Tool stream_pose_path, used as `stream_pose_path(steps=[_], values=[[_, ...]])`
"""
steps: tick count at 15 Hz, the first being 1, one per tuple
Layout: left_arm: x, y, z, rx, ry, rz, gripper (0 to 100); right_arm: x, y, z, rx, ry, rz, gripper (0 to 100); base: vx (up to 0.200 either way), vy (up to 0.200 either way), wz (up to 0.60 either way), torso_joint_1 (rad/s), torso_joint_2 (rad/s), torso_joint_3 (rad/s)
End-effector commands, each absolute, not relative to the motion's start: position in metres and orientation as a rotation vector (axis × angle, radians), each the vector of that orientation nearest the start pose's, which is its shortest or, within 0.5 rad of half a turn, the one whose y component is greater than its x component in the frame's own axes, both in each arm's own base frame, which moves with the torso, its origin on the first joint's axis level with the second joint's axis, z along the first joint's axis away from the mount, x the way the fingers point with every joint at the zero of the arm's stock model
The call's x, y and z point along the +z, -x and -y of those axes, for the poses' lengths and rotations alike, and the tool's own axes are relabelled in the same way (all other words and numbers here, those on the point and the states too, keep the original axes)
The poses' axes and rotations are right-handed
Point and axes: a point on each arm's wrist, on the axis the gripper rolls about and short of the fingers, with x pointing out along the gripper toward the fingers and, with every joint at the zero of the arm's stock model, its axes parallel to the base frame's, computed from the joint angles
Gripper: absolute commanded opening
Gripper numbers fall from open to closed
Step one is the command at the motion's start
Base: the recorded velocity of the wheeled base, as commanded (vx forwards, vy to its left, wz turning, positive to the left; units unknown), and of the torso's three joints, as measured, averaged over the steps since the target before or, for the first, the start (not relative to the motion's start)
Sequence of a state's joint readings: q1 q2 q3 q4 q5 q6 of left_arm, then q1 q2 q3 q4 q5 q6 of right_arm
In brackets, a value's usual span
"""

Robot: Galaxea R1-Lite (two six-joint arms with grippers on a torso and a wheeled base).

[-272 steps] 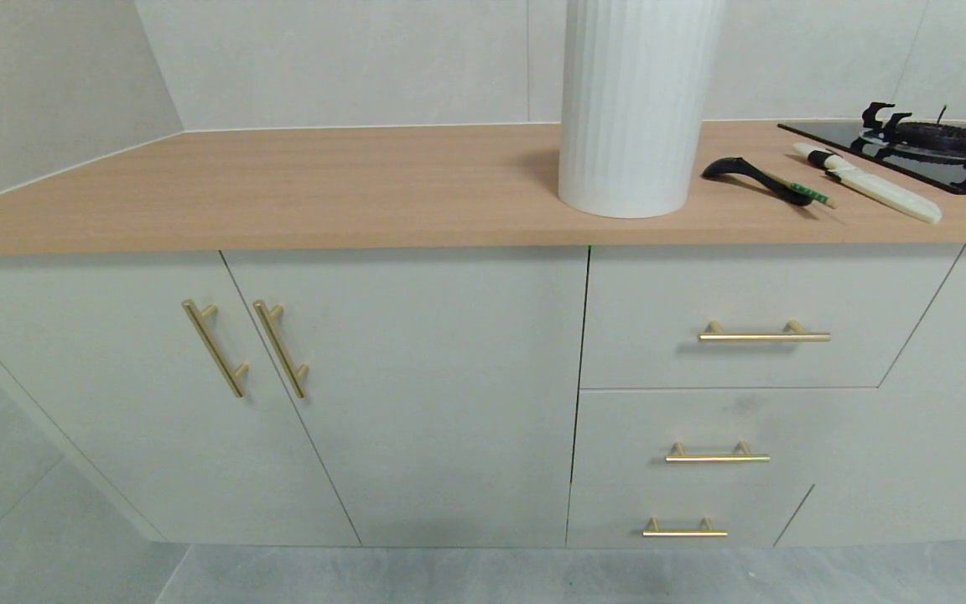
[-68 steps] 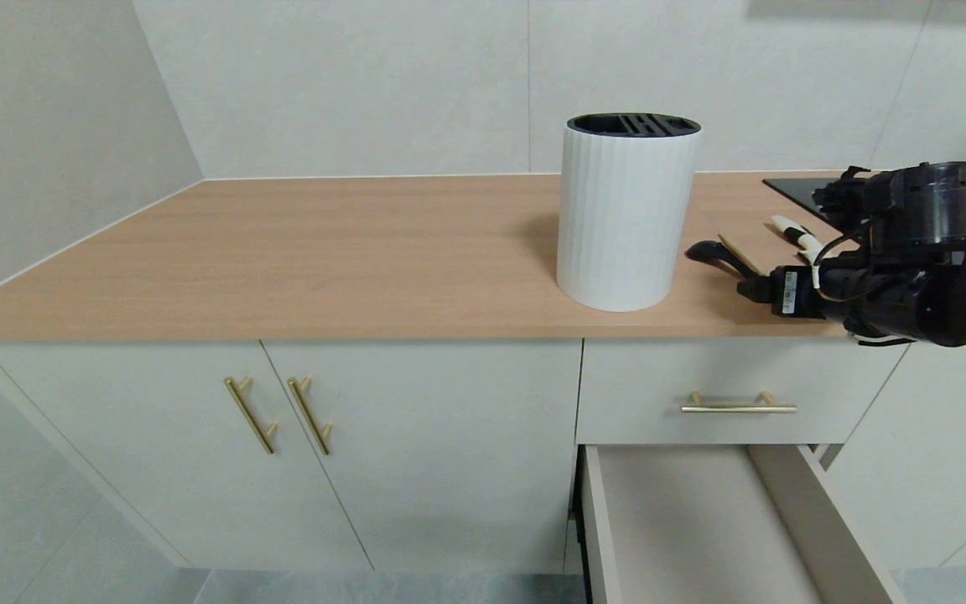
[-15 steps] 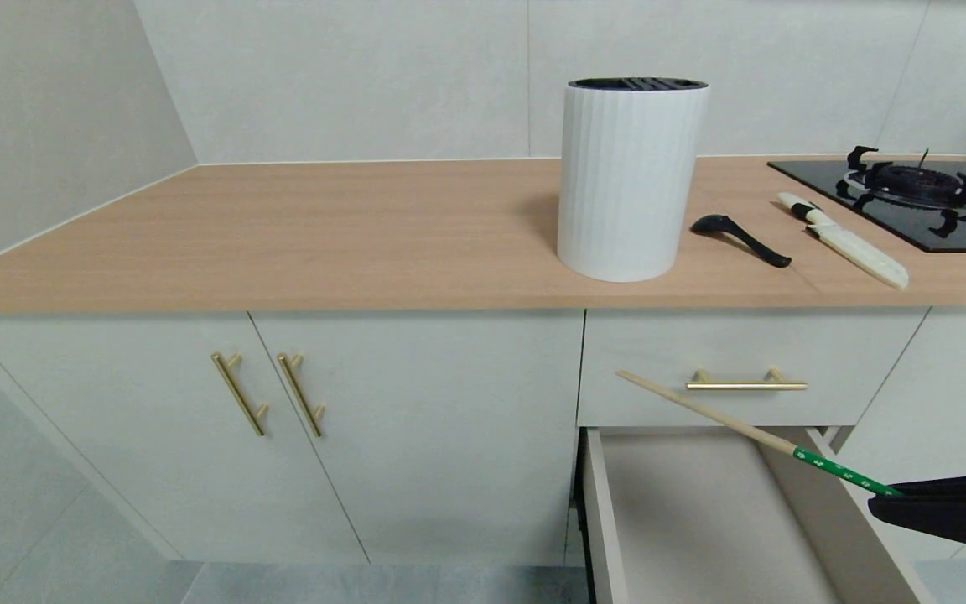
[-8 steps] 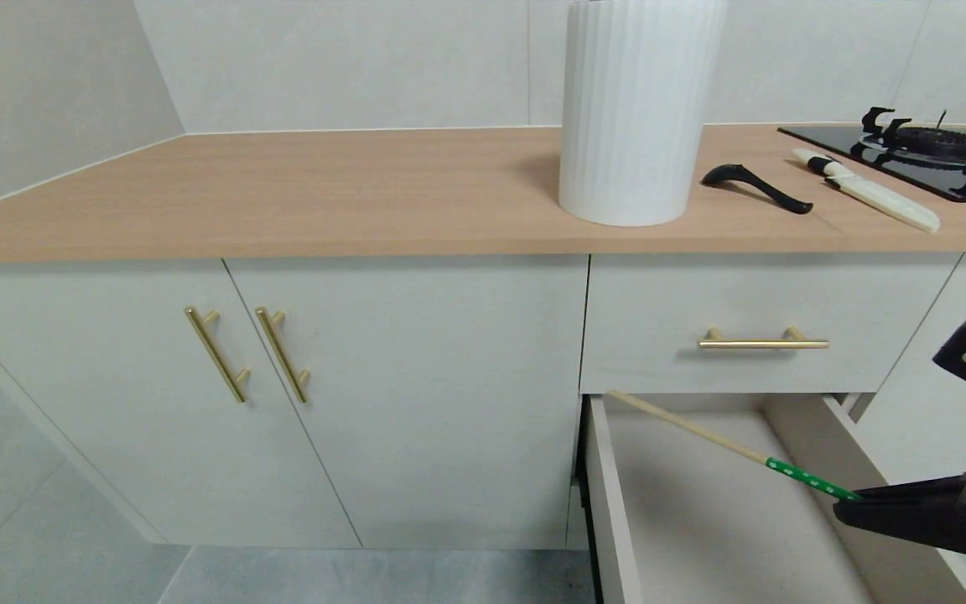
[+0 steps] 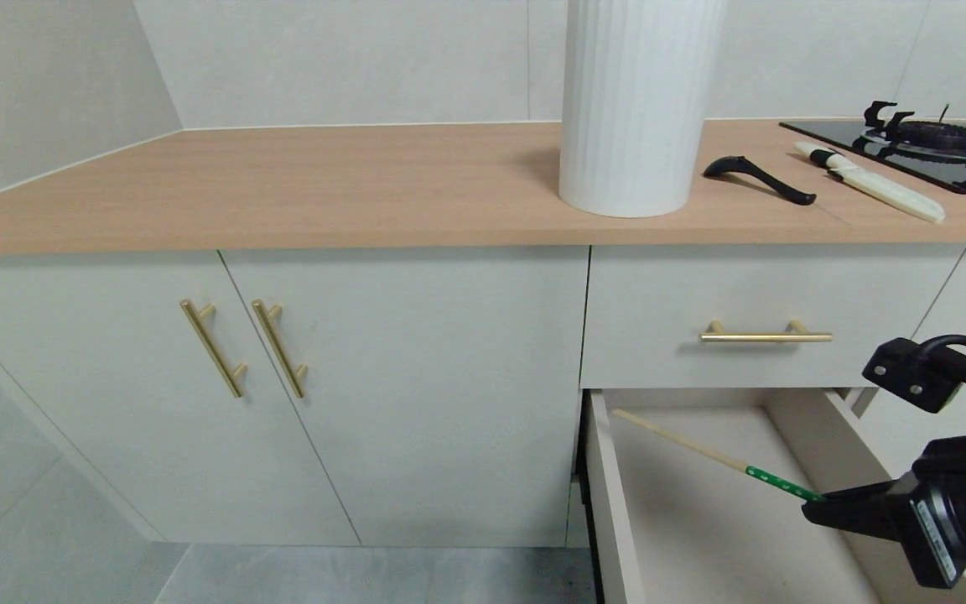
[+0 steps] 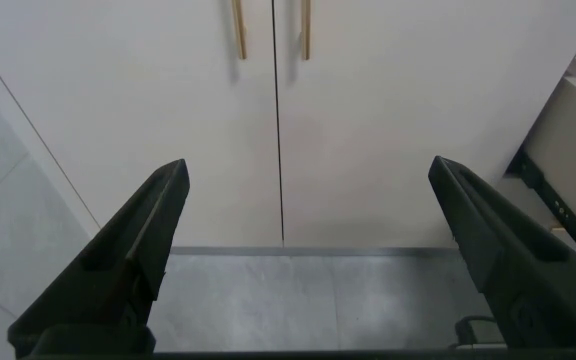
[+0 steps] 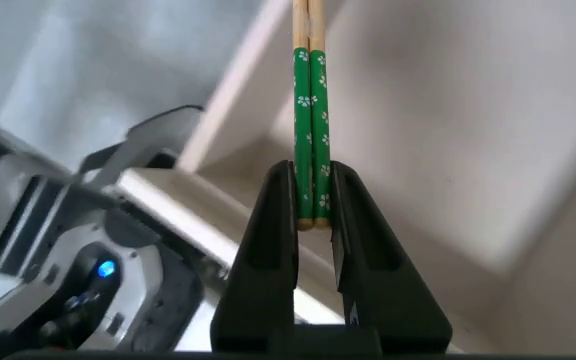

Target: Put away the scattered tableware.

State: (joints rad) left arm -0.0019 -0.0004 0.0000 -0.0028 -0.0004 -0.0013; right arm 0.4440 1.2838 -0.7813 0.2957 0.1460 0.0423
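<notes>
**Chopsticks going into the open drawer: first of three items**

Nearest the camera, the right gripper is hovering over the drawer's right wall. Its jaws are closing tightly on the green-patterned end of the chopstick pair. The bare tips are slanting down toward the drawer's back left corner, and whether they are touching the drawer floor cannot be told. The pair is thus being delivered but is not yet released. Above and behind the drawer, a black spoon and a white knife are lying on the countertop beside a white ribbed holder. Both are waiting to be collected, so the task is judged at best a third complete. The right wrist view is adding detail that the head view is not giving: two sticks lying side by side, pinched between the pads. The left wrist view is showing the left gripper, jaws spread wide and holding nothing, facing the cabinet doors to the left of the drawer.
</notes>
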Motion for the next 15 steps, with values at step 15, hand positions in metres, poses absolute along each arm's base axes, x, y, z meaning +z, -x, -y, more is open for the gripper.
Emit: stream_pose_path(steps=[15], values=[[0.076,0.023,0.000,-0.002,0.002,0.003,100,0.067,-0.276,-0.129,0.146,-0.014,-1.011,0,0.000,0.000,0.00,0.000,0.00,0.000]])
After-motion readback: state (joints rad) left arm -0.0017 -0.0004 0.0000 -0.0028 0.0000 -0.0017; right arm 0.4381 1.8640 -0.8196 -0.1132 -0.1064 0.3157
